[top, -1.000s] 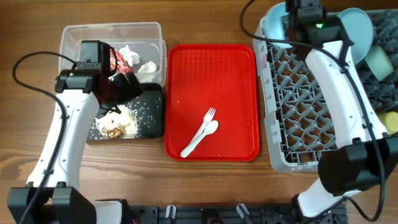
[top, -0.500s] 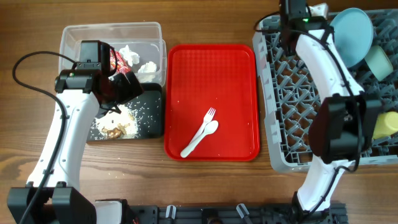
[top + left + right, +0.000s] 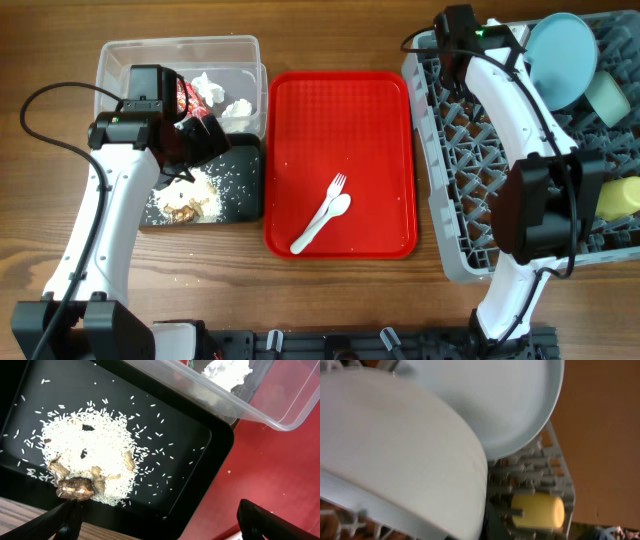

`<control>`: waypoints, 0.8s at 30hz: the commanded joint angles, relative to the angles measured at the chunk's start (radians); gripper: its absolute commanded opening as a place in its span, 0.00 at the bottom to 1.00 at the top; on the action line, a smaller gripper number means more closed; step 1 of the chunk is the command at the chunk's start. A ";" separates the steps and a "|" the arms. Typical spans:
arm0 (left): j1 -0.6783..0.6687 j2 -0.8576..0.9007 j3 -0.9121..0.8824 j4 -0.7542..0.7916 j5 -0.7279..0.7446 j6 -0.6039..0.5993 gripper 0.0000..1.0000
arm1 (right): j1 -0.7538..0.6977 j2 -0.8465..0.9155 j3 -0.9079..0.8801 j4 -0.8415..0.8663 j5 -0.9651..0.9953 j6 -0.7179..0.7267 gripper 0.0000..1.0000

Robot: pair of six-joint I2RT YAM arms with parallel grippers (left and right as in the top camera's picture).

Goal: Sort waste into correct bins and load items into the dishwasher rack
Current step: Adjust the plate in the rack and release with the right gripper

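Note:
The clear tub (image 3: 130, 58) holds a red wrapper (image 3: 183, 95) and white tissues (image 3: 212, 88). The black tray (image 3: 243, 185) in front of it holds rice and brown scraps (image 3: 185, 205), which also show in the left wrist view (image 3: 75, 487). My left gripper (image 3: 165, 527) is open and empty over the black tray's far part. The grey rack (image 3: 470, 180) holds the blue plate (image 3: 560, 55), the mint bowl (image 3: 608, 100) and the yellow cup (image 3: 620, 200). My right gripper (image 3: 458, 30) is at the rack's far left corner, its jaws hidden. The white fork and spoon (image 3: 325, 212) lie on the red tray.
The flat red tray (image 3: 340, 110) lies between the bins and the rack. The right wrist view is filled by a pale rounded dish (image 3: 395, 450) close up, the plate (image 3: 510, 400) behind it and the cup (image 3: 537, 510) among the pegs.
My right arm has moved down and a little toward the rack's near side, and the plate now shows whole. The left arm has not moved.

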 commanded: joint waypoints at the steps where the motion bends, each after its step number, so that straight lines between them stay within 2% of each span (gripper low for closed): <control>1: 0.006 -0.014 0.001 0.002 -0.016 -0.010 1.00 | 0.009 0.005 -0.009 -0.119 -0.365 0.021 0.05; 3: 0.006 -0.014 0.001 0.003 -0.016 -0.010 1.00 | 0.009 0.005 -0.009 -0.140 -0.425 0.021 0.14; 6: 0.006 -0.014 0.001 0.005 -0.016 -0.010 1.00 | 0.009 0.005 -0.009 -0.171 -0.528 -0.053 0.39; 7: 0.006 -0.014 0.001 0.005 -0.016 -0.010 1.00 | 0.009 0.003 -0.008 -0.171 -0.574 -0.110 0.68; 10: 0.006 -0.014 0.001 0.008 -0.016 -0.010 1.00 | 0.009 -0.024 0.039 -0.202 -0.608 -0.123 1.00; 14: 0.006 -0.014 0.001 0.008 -0.016 -0.010 1.00 | 0.009 -0.128 0.125 -0.173 -0.885 -0.374 1.00; 15: 0.006 -0.014 0.001 0.007 -0.016 -0.010 1.00 | 0.009 -0.142 0.125 -0.188 -0.951 -0.377 0.95; 16: 0.006 -0.014 0.001 0.007 -0.016 -0.010 1.00 | 0.009 -0.142 0.124 -0.219 -0.994 -0.374 0.54; 17: 0.006 -0.014 0.001 0.007 -0.016 -0.010 1.00 | 0.009 -0.141 0.117 -0.231 -1.003 -0.369 0.36; 18: 0.006 -0.014 0.001 0.007 -0.016 -0.010 1.00 | 0.009 -0.141 0.104 -0.237 -1.007 -0.353 0.10; 19: 0.006 -0.014 0.001 0.007 -0.016 -0.010 1.00 | 0.009 -0.140 0.077 -0.243 -1.009 -0.312 0.05; 24: 0.006 -0.014 0.001 0.007 -0.016 -0.010 1.00 | 0.011 -0.140 -0.148 -0.159 -1.053 -0.261 0.08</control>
